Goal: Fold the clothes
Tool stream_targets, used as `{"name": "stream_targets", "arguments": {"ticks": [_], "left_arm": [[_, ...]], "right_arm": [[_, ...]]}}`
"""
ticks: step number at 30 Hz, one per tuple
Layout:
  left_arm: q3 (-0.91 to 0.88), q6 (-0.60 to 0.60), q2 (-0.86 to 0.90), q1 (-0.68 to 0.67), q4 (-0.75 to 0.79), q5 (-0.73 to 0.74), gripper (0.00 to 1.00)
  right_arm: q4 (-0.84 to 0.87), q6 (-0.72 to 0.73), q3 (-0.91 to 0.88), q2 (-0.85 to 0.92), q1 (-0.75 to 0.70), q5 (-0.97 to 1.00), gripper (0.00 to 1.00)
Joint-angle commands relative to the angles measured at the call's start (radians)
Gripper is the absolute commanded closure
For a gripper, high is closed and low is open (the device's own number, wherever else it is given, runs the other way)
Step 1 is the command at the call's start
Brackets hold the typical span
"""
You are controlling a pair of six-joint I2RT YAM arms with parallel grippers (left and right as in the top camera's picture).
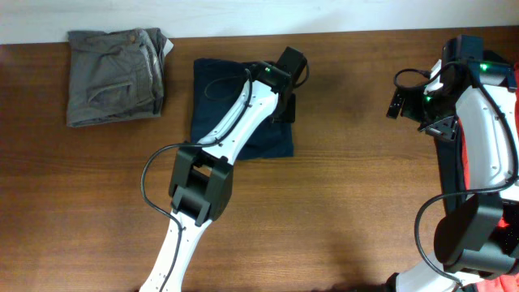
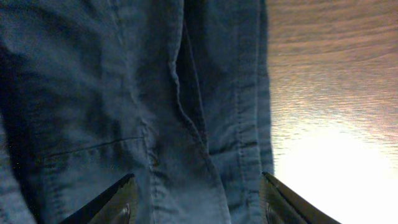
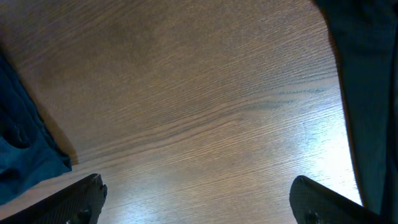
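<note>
The dark navy garment (image 1: 272, 139) lies folded flat at the table's centre back. My left gripper (image 1: 284, 101) hovers low over its right part. In the left wrist view navy fabric (image 2: 124, 93) with seams fills most of the frame, and the open, empty fingers (image 2: 196, 199) straddle it. The grey-olive trousers (image 1: 113, 77) lie folded at the back left. My right gripper (image 1: 395, 104) is open and empty over bare wood (image 3: 196, 199). A red garment (image 1: 465, 166) and a dark garment (image 1: 448, 146) lie under the right arm.
The brown wooden table (image 1: 357, 203) runs to a white wall at the back. In the right wrist view blue fabric (image 3: 18, 149) shows at the left edge and dark fabric (image 3: 367, 74) at the right edge. The left arm's cable loops over the table.
</note>
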Motion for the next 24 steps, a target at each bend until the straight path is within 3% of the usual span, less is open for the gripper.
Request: {"name": "stream_targets", "arguments": {"ticks": [1, 6, 11, 15, 18, 24], "left_arm": [[0.006, -0.013, 0.053, 0.002, 0.002, -0.002, 0.38], [0.006, -0.013, 0.069, 0.002, -0.006, -0.061, 0.41], [0.007, -0.012, 0.069, 0.002, -0.011, -0.069, 0.73], [0.051, -0.012, 0.068, 0.002, -0.058, -0.073, 0.85], [0.127, -0.012, 0.068, 0.002, -0.113, -0.073, 0.99], [0.333, -0.013, 0.068, 0.001, -0.286, -0.055, 0.99]], "right_arm": [[-0.001, -0.008, 0.006, -0.005, -0.003, 0.013, 0.01], [-0.001, -0.008, 0.006, -0.005, -0.003, 0.013, 0.01], [-0.001, -0.008, 0.006, -0.005, -0.003, 0.013, 0.01], [-0.001, -0.008, 0.006, -0.005, -0.003, 0.013, 0.01], [-0.001, -0.008, 0.006, -0.005, -0.003, 0.013, 0.01], [-0.001, -0.008, 0.006, -0.005, -0.003, 0.013, 0.01]]}}
